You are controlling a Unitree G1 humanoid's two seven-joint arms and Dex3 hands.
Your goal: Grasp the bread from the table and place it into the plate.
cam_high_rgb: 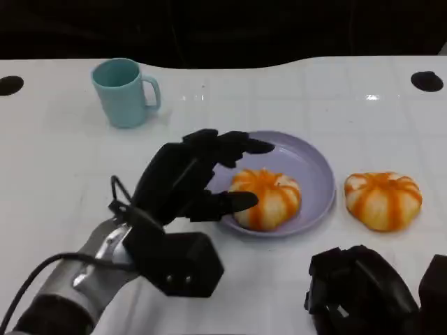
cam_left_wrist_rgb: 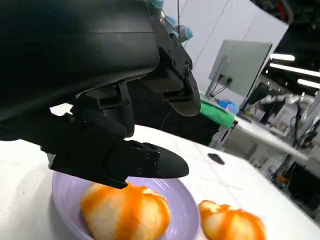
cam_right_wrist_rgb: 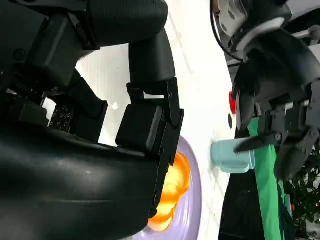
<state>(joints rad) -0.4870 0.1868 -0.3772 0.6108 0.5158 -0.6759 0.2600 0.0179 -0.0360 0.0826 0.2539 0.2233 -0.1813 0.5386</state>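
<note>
One orange-and-white striped bread (cam_high_rgb: 266,199) lies in the lilac plate (cam_high_rgb: 307,164). A second bread (cam_high_rgb: 383,200) sits on the table just right of the plate. My left hand (cam_high_rgb: 188,181) hovers at the plate's left rim with fingers spread, holding nothing. In the left wrist view its thumb (cam_left_wrist_rgb: 150,162) hangs just above the bread (cam_left_wrist_rgb: 125,212) in the plate (cam_left_wrist_rgb: 186,205), with the other bread (cam_left_wrist_rgb: 232,222) beyond. My right hand (cam_high_rgb: 363,289) rests low at the front right, fingers curled in on nothing. The right wrist view shows the bread (cam_right_wrist_rgb: 175,190) past that hand (cam_right_wrist_rgb: 100,125).
A teal mug (cam_high_rgb: 126,91) stands at the back left, apart from the plate. The white table (cam_high_rgb: 279,91) ends in a dark edge at the back. The mug (cam_right_wrist_rgb: 232,156) and my left hand (cam_right_wrist_rgb: 280,100) appear in the right wrist view.
</note>
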